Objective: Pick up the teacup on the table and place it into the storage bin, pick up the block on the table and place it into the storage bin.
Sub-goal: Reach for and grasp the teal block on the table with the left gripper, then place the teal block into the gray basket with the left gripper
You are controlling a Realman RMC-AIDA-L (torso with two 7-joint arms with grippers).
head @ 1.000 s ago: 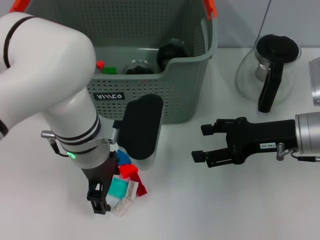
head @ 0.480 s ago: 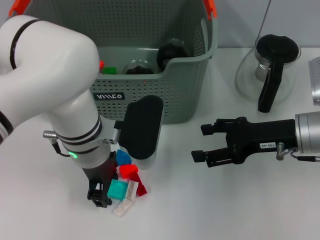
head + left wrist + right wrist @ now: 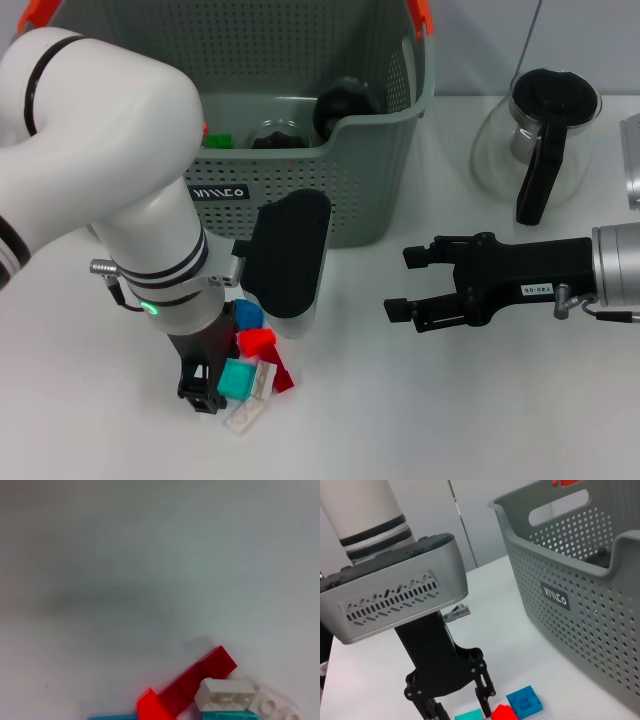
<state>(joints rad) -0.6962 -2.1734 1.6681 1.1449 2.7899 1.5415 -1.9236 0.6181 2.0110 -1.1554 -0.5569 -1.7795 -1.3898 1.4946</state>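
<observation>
Head view: left gripper [image 3: 208, 385] is down at the table [image 3: 420, 420] in front of the storage bin [image 3: 345, 205], reaching into a small pile of building blocks. A teal block [image 3: 237, 379] sits right against its fingers. Whether the jaws have closed on it I cannot tell from here, as the wrist housing covers most of the tool. Right wrist view shows the left gripper [image 3: 456, 700] from the side: fingers spread, pointing down, teal block [image 3: 469, 714] just at their tips, not visibly lifted.

Pile contents: bright red block [image 3: 258, 342], dark red piece [image 3: 284, 379], blue block [image 3: 246, 314], white block [image 3: 250, 412], all touching or overlapping on the table near the bin's front wall.

Right gripper [image 3: 398, 285] hovers over bare table to the right of the bin, fingers parted, holding nothing. It looks idle.

Bin already holds dark rounded items and a few small coloured pieces. I cannot say for certain that the teacup is among them. No teacup is seen on the table.

Judgement: the block step is in hand, at the grasp stage. Next move calls for closing squarely on the teal block, lifting clear of its neighbours, then carrying it up over the bin's front rim. Risk: neighbouring pieces may drag along.
</observation>
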